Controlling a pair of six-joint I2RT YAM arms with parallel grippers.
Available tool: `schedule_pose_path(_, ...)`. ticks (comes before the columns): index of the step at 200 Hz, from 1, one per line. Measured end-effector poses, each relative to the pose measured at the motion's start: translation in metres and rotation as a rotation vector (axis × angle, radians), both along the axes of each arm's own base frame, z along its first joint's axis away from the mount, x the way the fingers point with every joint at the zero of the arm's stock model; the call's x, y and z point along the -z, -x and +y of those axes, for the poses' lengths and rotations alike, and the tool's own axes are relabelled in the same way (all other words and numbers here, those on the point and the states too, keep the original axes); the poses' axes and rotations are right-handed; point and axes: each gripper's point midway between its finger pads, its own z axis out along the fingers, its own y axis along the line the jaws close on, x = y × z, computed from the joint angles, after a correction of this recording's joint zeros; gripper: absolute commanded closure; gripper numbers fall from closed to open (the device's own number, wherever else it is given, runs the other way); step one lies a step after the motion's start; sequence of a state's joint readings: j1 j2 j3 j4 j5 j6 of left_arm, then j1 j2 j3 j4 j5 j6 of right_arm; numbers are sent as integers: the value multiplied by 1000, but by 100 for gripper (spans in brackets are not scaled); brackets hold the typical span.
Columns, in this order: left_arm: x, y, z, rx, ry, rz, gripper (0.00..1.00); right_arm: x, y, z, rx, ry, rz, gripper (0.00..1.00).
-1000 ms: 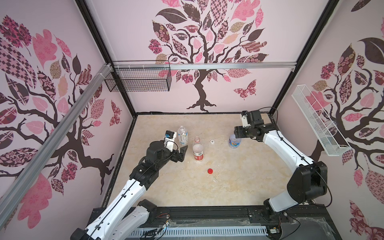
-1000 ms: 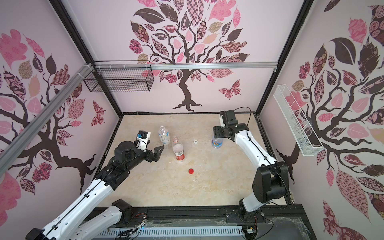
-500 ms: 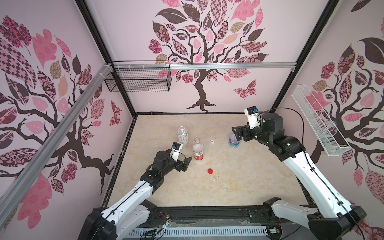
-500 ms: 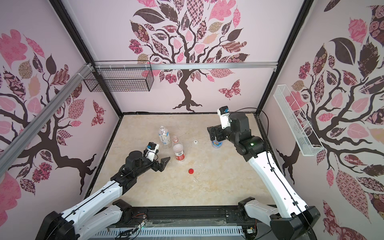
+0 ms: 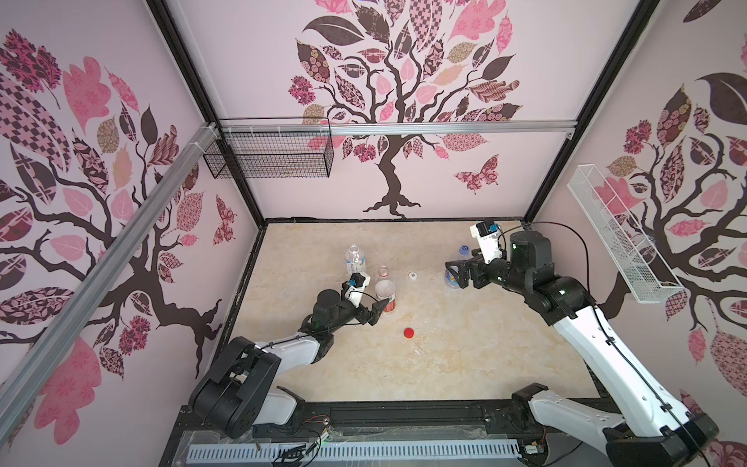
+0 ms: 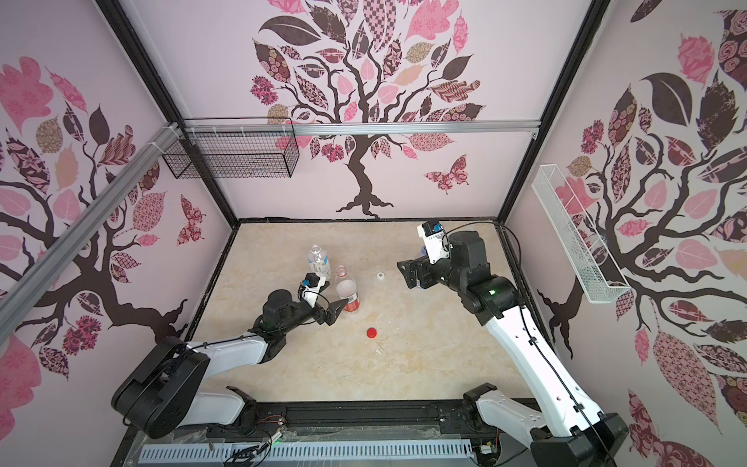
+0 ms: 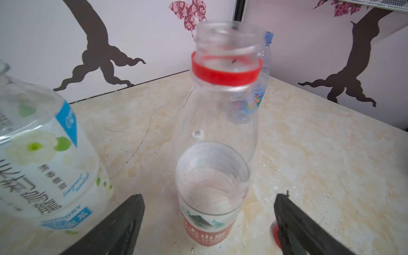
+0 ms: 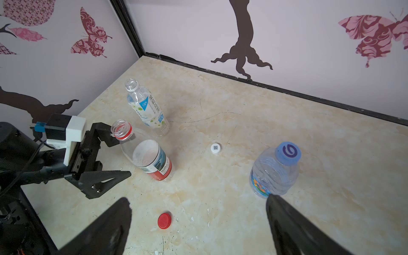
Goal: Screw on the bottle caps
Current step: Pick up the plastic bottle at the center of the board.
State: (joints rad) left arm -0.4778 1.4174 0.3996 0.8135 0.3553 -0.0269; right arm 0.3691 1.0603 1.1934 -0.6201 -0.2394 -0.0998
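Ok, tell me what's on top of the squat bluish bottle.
A blue cap with a white mark sits on the bottle. It covers the threads, so tightness cannot be seen.

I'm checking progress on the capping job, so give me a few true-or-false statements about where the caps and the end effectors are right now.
The blue cap sits on the squat bottle. True.
The red cap is on the red-labelled bottle. False: it lies on the table, and that bottle's mouth is open.
The white cap lies on the table. True.
The left end effector is shut on a bottle. False: it is open, holding nothing.
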Motion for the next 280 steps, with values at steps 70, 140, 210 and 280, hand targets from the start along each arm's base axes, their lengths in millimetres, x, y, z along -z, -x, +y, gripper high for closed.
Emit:
schedule_pose_path(70,15,-18,-14,18,67,-20,14,1,7,6,-60,6,1,1)
schedule_pose_path(140,-5,-29,-22,36,114,-99,35,6,14,8,-96,24,17,1)
schedule_pose_path(210,-29,-20,-16,56,130,-166,38,20,30,19,-175,37,83,4)
schedule_pose_path(280,-126,-7,49,-105,133,-291,39,114,83,96,-394,205,347,23)
